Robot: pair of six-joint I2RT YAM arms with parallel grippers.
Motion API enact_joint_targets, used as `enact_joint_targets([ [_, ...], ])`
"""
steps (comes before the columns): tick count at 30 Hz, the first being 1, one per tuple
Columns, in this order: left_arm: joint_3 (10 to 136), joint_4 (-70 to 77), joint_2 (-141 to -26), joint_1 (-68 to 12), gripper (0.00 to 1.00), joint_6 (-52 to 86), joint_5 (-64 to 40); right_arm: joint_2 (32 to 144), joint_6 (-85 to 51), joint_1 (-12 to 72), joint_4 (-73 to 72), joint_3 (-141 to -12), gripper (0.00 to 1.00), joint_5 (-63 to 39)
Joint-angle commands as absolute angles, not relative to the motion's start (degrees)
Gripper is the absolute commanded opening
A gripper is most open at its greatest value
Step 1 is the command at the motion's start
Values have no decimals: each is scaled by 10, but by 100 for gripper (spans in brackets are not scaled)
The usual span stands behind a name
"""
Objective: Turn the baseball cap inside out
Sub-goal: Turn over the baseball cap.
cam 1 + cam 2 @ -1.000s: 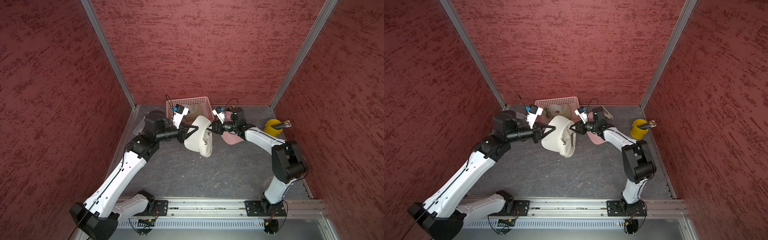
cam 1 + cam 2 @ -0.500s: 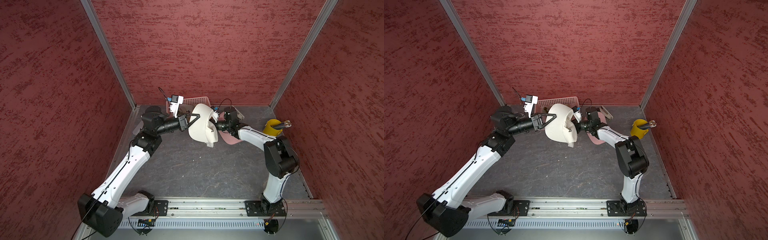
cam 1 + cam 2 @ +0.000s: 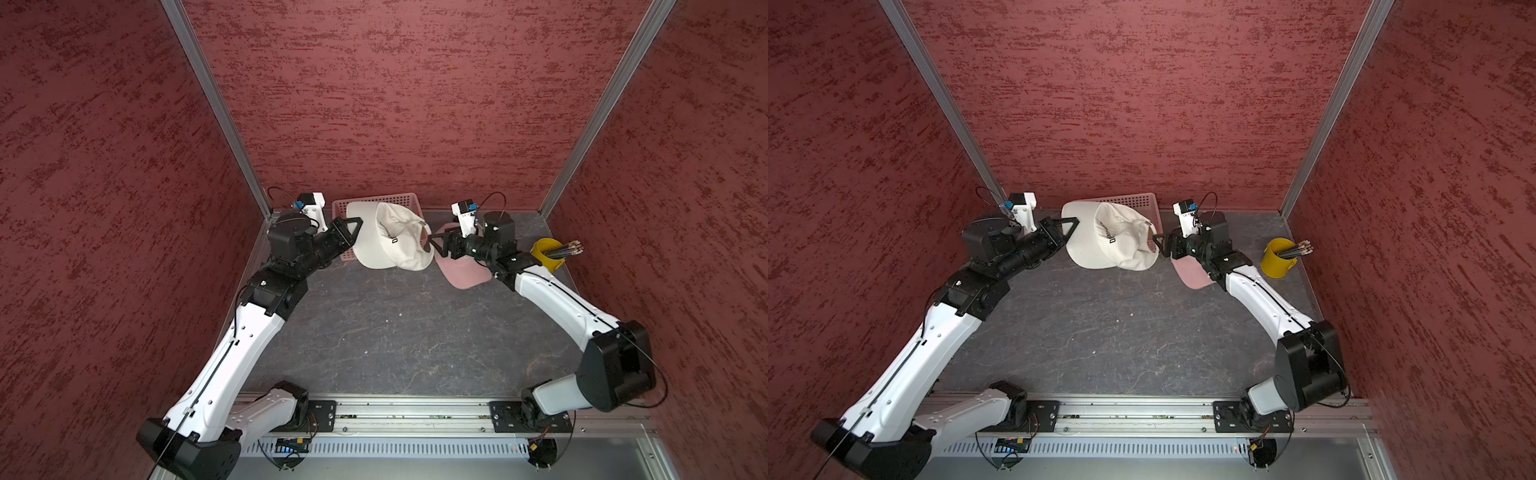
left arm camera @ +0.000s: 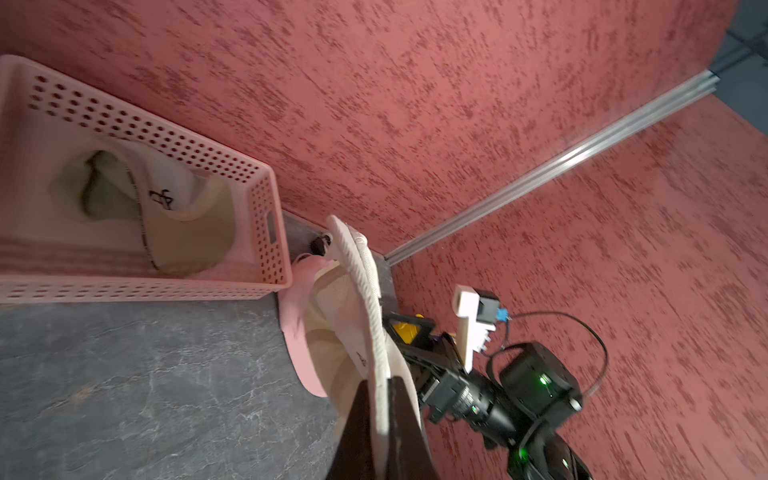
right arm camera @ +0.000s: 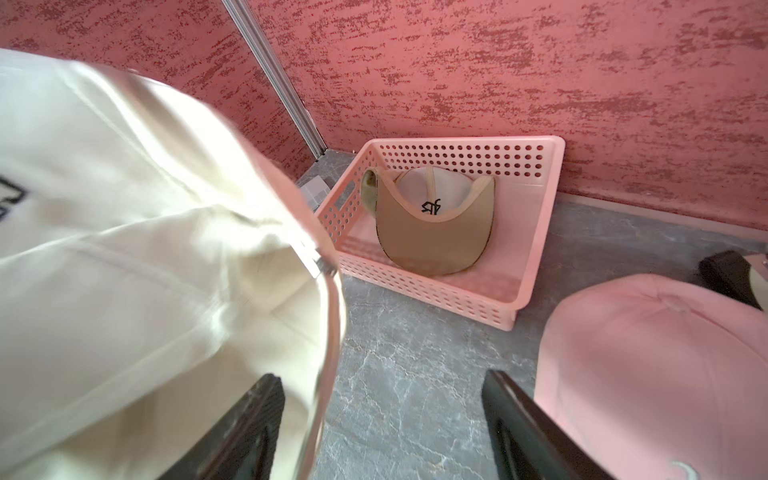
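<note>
"One white cap (image 3: 390, 239) is held up — why?"

"Its edge is pinched by the left gripper (image 4: 380, 415), above the table (image 3: 395, 332) by the pink basket (image 3: 399, 198), so it can be pushed inside out. The right gripper (image 5: 382, 415) is spread wide; nothing is held."

"What is changed?"

"The right jaws were set closer a second ago — right at the cap."
</note>
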State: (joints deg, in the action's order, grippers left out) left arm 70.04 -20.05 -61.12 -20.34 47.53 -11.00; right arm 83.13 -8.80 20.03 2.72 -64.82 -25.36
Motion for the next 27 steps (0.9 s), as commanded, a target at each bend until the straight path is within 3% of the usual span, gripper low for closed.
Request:
enact_joint_targets([
  [1, 693, -212, -594, -199, 0, 536, -46, 811, -60, 203, 29, -628, 82, -263],
  [2, 690, -211, -592, -199, 0, 552, -39, 806, -54, 205, 35, -628, 89, -269],
  [10, 690, -248, -609, -190, 0, 687, 8, 740, 51, 304, -59, -541, 87, -243],
  [18, 705, -254, -644, -203, 0, 732, -12, 784, 119, 384, -208, -498, 89, -93],
  [22, 696, -250, -639, -205, 0, 749, -33, 831, 149, 384, -321, -486, 88, 49],
  [27, 652, -231, -613, -205, 0, 791, -62, 898, 192, 371, -383, -502, 80, 100],
])
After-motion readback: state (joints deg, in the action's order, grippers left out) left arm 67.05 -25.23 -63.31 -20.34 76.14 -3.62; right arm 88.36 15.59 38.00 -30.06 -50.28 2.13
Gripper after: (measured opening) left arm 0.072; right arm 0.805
